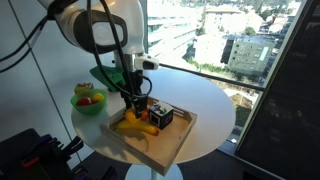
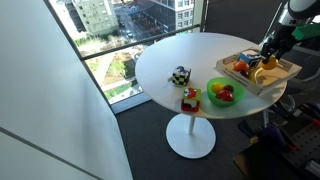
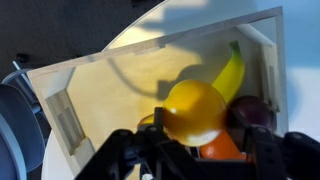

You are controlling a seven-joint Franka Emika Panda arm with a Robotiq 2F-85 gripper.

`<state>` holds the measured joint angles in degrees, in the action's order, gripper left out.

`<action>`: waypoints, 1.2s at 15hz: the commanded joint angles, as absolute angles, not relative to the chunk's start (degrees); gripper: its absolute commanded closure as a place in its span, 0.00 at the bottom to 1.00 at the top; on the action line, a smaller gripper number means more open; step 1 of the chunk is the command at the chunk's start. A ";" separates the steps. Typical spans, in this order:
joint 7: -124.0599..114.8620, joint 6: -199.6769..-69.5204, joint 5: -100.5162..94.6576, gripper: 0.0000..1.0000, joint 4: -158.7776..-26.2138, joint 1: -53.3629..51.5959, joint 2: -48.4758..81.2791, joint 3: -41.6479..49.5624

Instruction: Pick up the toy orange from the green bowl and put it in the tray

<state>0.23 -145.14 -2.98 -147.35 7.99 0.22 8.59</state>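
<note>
Wrist view: gripper [image 3: 197, 140] clamped on the toy orange [image 3: 195, 108], over the tray [image 3: 105, 95].

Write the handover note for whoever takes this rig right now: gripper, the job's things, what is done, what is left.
Gripper: shut on the toy orange.
Toy orange: out of the green bowl, held over the tray, next to the banana. Whether it touches the tray floor cannot be told.
Green bowl: on the table beside the tray, other fruit in it.
Done: pick and carry to the tray.
Left: lower if needed, open the jaws, lift clear.
</note>
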 commanded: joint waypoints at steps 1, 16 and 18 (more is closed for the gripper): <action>0.88 -147.12 -4.22 0.61 -146.93 8.32 2.31 8.73; 12.94 -153.26 -4.21 0.24 -146.96 9.08 7.86 8.58; 13.28 -153.59 -4.38 0.04 -147.00 9.07 8.08 8.59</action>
